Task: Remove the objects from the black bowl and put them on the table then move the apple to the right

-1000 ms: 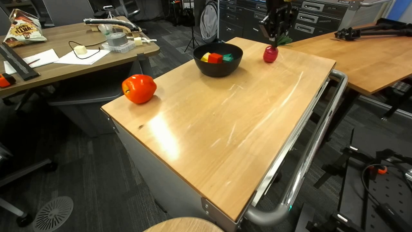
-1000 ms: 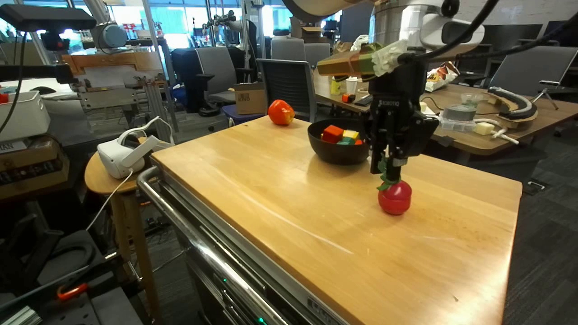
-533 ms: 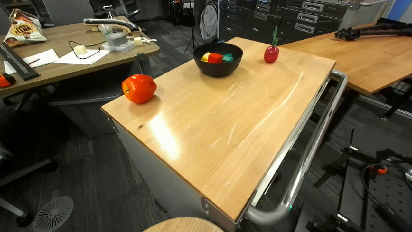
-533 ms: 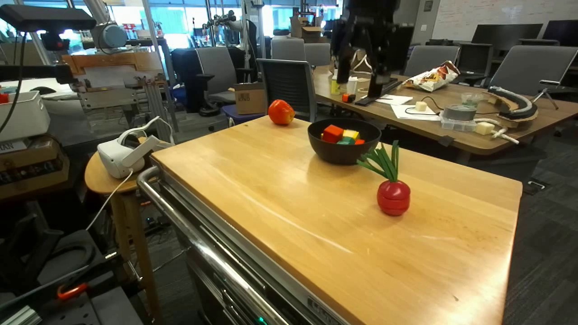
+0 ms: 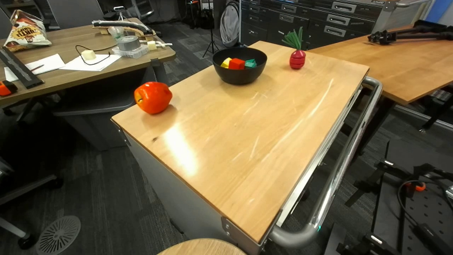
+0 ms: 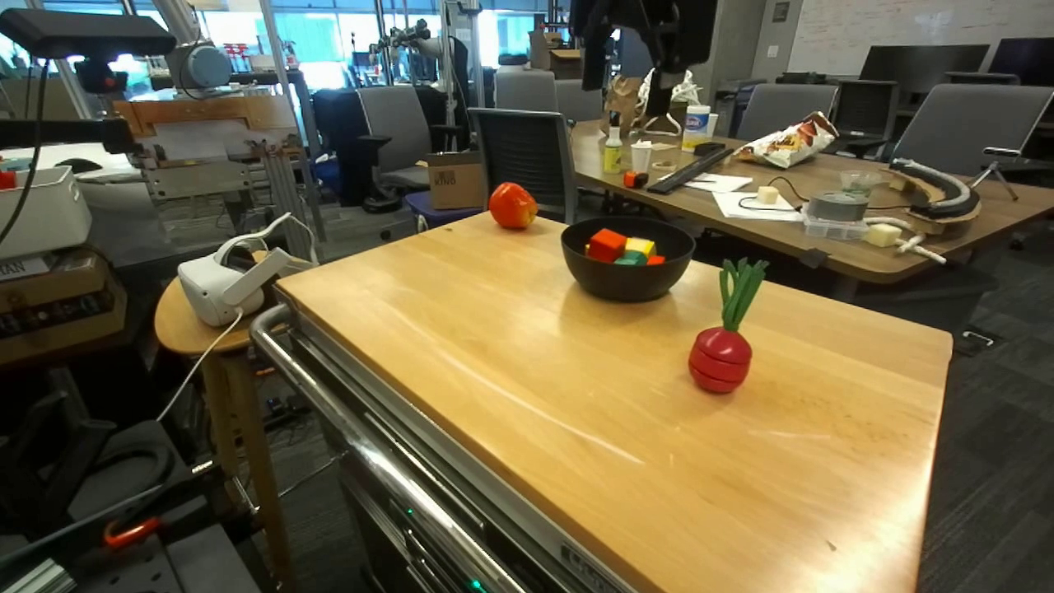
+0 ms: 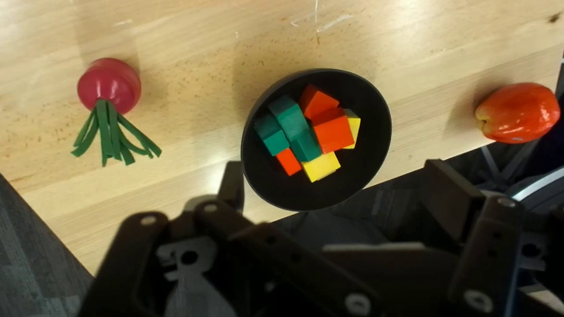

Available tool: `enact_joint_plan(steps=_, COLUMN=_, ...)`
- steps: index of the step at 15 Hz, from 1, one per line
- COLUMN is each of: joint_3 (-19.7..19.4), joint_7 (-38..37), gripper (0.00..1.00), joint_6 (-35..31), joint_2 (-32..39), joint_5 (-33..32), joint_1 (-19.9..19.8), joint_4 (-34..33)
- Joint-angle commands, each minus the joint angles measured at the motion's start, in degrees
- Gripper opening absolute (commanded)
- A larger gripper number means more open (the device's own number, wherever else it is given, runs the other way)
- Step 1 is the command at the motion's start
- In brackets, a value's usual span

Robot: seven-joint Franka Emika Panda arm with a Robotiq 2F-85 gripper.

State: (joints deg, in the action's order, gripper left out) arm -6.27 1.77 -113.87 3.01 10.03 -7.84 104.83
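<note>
Wrist view | pincer (image 7: 341, 182): spread wide (fingers (image 7: 232, 182) blurred) | black bowl (image 7: 363, 160) with blocks (image 7: 308, 145): seemingly apart from it

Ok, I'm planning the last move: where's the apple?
In the wrist view, the apple lies on the table at the far right; its nearest neighbour is the black bowl, to its left.

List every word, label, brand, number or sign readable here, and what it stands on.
"CHIPS": snack bag; the word above resembles "TURTLE", uncertain.
"KIND", probably: cardboard box; the line above it is blurred.
"MAN": white label at an exterior view's left edge, perhaps cut off.
Too small or blurred: canister, yellow bottle, cart nameplate, whiteboard, cabinet tag.
Wrist view: none.
</note>
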Motion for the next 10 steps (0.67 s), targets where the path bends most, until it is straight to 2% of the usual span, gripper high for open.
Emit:
enact_joint_plan(steps=1, joint_3=0.12, joint_7=10.91, gripper=1.00, joint_6=3.80, joint_2=0.54, joint_5=0.12, joint_1=0.02, joint_4=-1.82)
enact_joint_plan(steps=5, joint_3=1.49, joint_7=20.42, gripper=1.00, joint_6=7.87, joint_2=2.78, joint_5=0.54, joint_1=1.00, joint_4=-6.81)
enact_joint_plan(steps=6, joint_3=0.70, joint_7=16.68, gripper=1.00, joint_6=4.72, joint_2=0.95, joint_5=0.03, joint_1=0.33, joint_4=-2.34)
enact_joint_plan(steps=10, joint_3=1.66, joint_7=18.88, gripper=1.00, joint_6=6.34, joint_2=2.03, joint_5=0.04, joint_1=1.11, joint_4=-4.69)
